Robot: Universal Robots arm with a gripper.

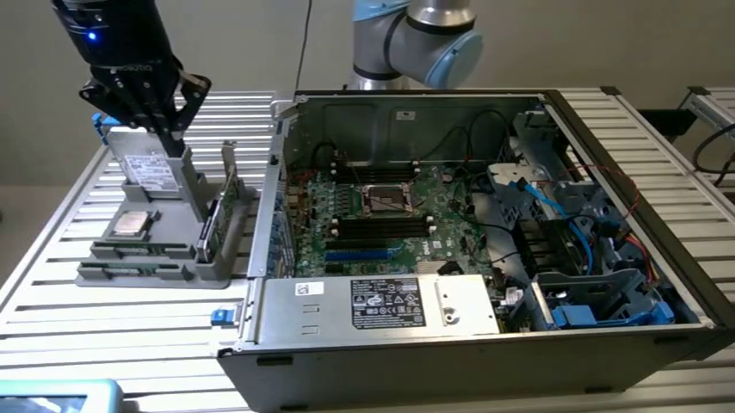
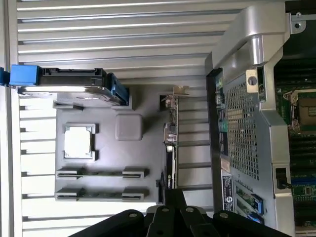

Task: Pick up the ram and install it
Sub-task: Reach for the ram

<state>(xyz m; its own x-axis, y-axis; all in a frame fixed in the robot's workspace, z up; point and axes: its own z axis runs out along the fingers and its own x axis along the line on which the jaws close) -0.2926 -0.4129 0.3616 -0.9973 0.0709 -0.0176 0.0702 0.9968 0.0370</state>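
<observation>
Mid-frame, a tray (image 2: 106, 155) holds a processor (image 2: 78, 142) and hard drive (image 2: 64, 89) beside a computer case (image 2: 247, 138); the closed gripper (image 2: 174, 197) hangs over its edge.

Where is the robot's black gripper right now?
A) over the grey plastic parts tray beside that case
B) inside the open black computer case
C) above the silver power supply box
A: the black gripper hangs over the grey plastic parts tray, to the exterior view's left of the open black computer case.

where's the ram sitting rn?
In the grey holder tray at the exterior view's left, the ram sits slotted on edge next to the CPU, outside the computer case.
</observation>
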